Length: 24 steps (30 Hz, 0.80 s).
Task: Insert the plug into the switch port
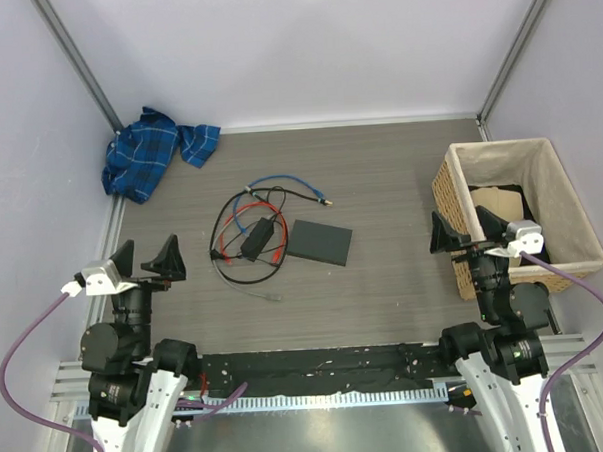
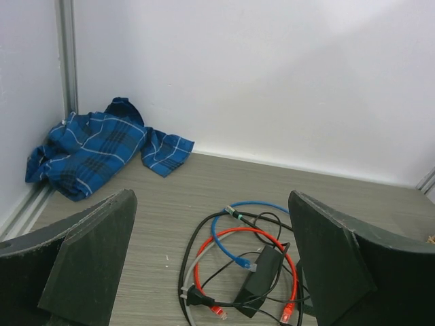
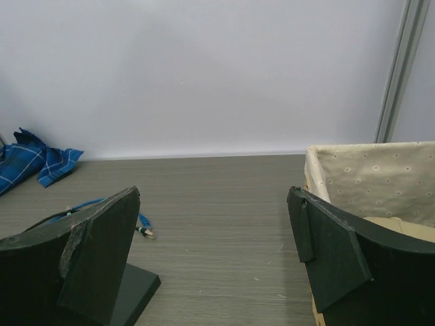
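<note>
Switch [image 1: 320, 242] lies ahead, between left fingers [image 1: 170, 260] and right fingers [image 1: 443, 234], both pairs spread wide; one adapter [image 1: 259, 236] beside it.

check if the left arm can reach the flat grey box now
Probably, from above: the left gripper is open, but the cable tangle lies between it and the flat grey box.

**Enclosure and setting**

Surface [image 1: 399, 172]: grey wood-grain laminate, matte finish.
Walls [image 1: 294, 46]: plain pale panels on three sides, faintly lavender.
Corner profiles: left post [image 1: 79, 66] and right post [image 1: 519, 41], grey metal, at the far corners.
Near edge: black mounting rail [image 1: 318, 363] above a bright metal plate [image 1: 321, 435].
Light: even and diffuse, with soft shadows.
</note>
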Tool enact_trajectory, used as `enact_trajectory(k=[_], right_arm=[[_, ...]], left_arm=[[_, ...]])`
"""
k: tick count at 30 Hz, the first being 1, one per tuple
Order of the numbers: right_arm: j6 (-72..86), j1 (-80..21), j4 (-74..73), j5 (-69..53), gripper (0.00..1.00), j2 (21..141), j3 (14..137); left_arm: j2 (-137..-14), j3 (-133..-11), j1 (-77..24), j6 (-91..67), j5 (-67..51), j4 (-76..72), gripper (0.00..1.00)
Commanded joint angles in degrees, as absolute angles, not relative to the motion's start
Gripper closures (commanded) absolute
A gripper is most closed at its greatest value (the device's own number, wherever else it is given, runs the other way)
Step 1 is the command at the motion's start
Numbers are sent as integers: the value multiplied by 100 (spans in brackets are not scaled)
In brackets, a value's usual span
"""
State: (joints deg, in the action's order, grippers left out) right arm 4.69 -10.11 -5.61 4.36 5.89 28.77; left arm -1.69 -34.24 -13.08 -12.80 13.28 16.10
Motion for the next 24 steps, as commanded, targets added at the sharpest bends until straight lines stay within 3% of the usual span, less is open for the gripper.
enact_trajectory(k=[1,4,13,17,20,24], right_arm=[[807,-993,-422,343,0,782,3138],[1211,-984,-465,-95,0,1071,3304],[1696,-984,-1511,-1799,0,3663,4596],[1801,-1002,-1214,-2654,0,4577,4641],[1934,-1282,-1116,-2515,0,5342,4728],[1214,-2512,-1091,-1294,0,6195,4913]], left_arm=[[-114,-3393,-1292,-1292,1213,1389,0],[-132,-3428,-1292,-1476,1082,1432,0],[-255,-3542,-1283,-1749,967,1818,0],[-308,-3586,-1292,-1854,932,2074,0],[-308,-3586,-1292,-1925,967,2215,0],[-299,-3560,-1318,-1925,949,2224,0]])
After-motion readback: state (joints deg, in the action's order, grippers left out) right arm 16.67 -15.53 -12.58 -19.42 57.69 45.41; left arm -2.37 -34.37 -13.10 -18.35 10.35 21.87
